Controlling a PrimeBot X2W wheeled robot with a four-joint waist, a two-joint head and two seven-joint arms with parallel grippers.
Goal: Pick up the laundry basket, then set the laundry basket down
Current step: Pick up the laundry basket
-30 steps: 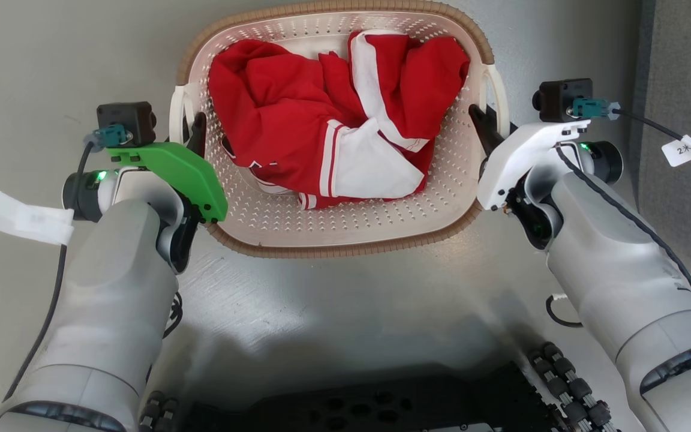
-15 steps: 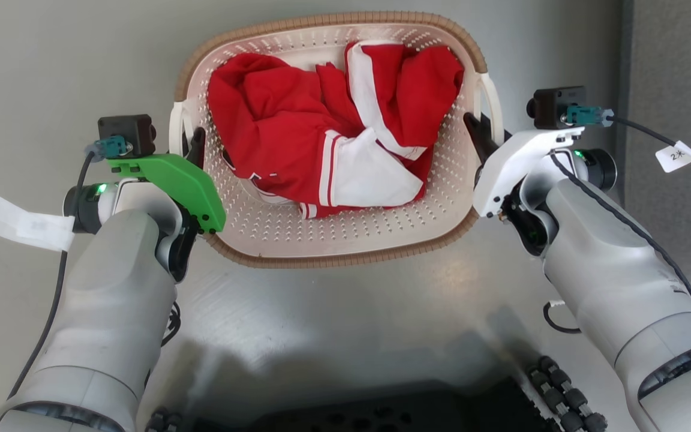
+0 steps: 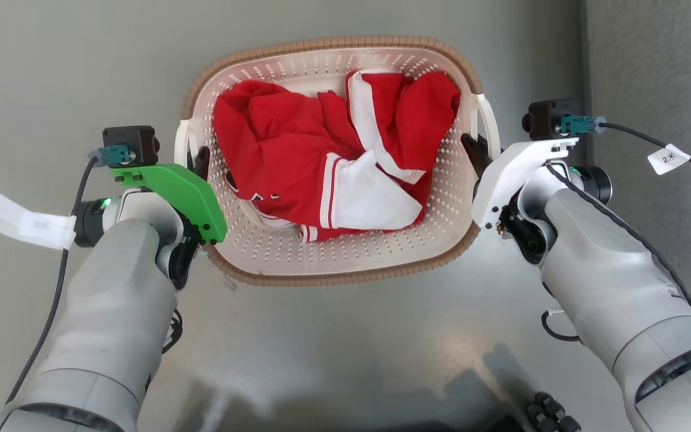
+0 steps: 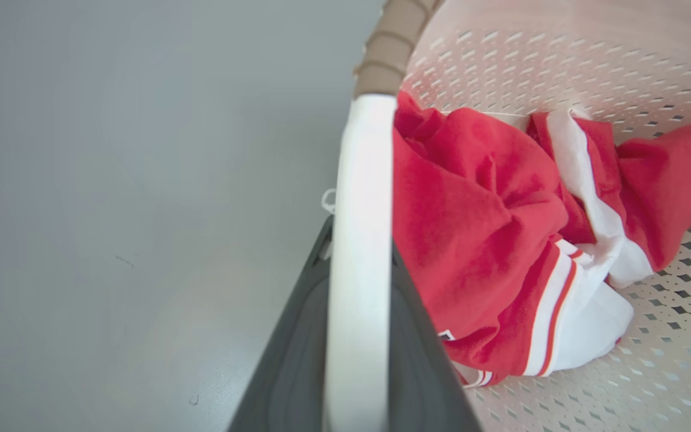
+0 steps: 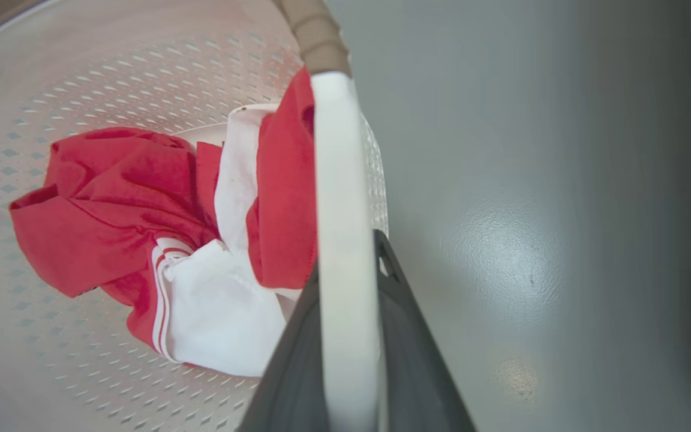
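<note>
The laundry basket [image 3: 345,255], cream-white with perforated walls and a brown woven-look rim, sits between my two arms in the head view and holds a crumpled red and white garment [image 3: 321,156]. My left gripper [image 3: 197,157] is shut on the basket's left white loop handle [image 3: 182,135]. The right gripper [image 3: 475,150] is shut on the right handle [image 3: 490,120]. In the left wrist view the white handle [image 4: 360,240] runs between my dark fingers [image 4: 294,360]. The right wrist view shows its handle [image 5: 339,240] gripped the same way between dark fingers [image 5: 408,342]. Whether the basket touches the floor I cannot tell.
Smooth grey floor [image 3: 333,348] surrounds the basket. A darker grey strip [image 3: 657,66] runs along the right edge. The wheels of my base [image 3: 546,414] show at the bottom right. A white tag [image 3: 18,216] hangs from the left arm's cable.
The whole picture has shifted: basket and both arms sit lower and look smaller, and my dark base has nearly left the bottom edge. Both grippers have stayed on the handles.
</note>
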